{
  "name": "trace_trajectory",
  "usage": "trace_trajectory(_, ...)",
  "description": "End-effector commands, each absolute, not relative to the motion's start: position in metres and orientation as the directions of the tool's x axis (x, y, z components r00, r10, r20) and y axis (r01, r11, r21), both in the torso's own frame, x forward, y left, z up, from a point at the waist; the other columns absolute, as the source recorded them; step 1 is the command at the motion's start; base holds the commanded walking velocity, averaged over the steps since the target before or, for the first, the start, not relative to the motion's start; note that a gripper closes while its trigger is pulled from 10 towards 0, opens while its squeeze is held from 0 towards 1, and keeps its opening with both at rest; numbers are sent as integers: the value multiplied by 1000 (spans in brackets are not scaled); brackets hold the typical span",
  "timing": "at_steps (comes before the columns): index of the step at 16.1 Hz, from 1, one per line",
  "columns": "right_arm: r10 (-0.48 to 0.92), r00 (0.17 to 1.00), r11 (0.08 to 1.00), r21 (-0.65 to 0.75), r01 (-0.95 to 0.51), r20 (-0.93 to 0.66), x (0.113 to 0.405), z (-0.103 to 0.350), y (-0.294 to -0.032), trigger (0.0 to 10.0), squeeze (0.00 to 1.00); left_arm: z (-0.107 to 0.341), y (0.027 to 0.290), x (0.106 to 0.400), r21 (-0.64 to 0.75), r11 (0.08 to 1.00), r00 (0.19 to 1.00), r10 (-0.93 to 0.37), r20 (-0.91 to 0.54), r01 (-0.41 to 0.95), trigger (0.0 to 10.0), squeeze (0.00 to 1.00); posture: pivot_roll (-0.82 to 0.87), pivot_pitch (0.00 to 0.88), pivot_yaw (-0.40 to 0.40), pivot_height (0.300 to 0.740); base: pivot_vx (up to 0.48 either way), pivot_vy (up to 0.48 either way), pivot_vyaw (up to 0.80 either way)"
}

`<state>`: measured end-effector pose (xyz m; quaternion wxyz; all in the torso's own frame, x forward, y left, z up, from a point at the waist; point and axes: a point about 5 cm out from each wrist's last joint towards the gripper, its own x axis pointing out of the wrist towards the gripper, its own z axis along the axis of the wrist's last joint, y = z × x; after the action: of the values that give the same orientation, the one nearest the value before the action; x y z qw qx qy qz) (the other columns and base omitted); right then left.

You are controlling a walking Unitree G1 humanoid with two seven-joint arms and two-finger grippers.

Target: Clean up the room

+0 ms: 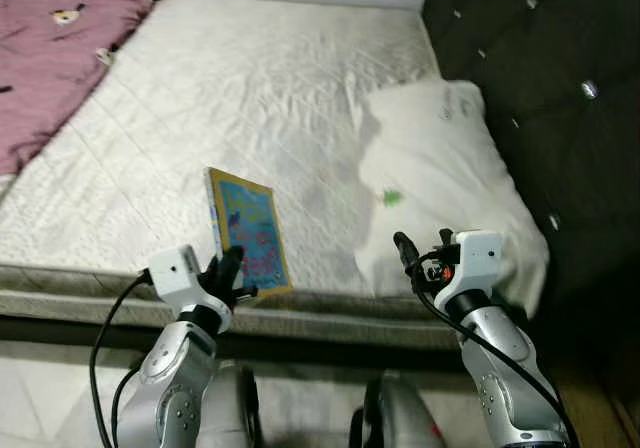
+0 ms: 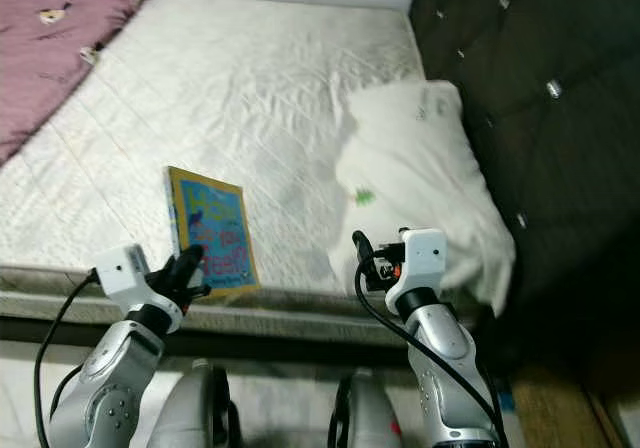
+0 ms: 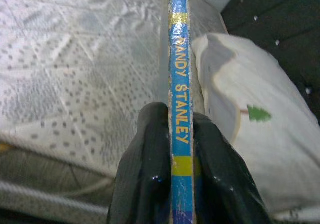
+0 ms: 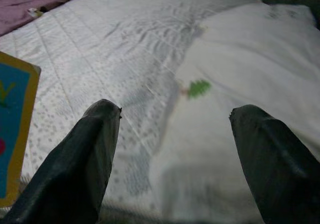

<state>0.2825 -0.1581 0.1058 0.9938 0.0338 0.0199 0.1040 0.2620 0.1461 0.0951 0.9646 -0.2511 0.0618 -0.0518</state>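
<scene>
On the white bed [image 1: 250, 98], the left gripper [image 1: 232, 273] clamps a book [image 1: 250, 230] upright by its spine, probably for carrying; the right gripper [image 1: 425, 258] gapes before the pillow [image 1: 440, 158].

A bare white quilted mattress [image 1: 250, 98] fills the scene. A purple blanket [image 1: 55, 38] with small animal prints lies at its far left. A dark tufted headboard [image 1: 560, 98] with shiny buttons stands along the right.
</scene>
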Motion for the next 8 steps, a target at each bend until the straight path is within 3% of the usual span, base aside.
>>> trace_trajectory(1, 204, 978, 978, 64, -200, -52, 282, 103, -161, 10000, 0, 108, 143, 262, -504, 857, 990, -140, -22, 110, 10000, 0, -9, 183, -25, 619, 0, 0, 0)
trace_trajectory(8, 203, 978, 978, 52, -201, -54, 284, 104, -162, 10000, 0, 108, 142, 262, -513, 851, 990, -141, -13, 115, 10000, 0, -10, 188, -29, 619, 0, 0, 0)
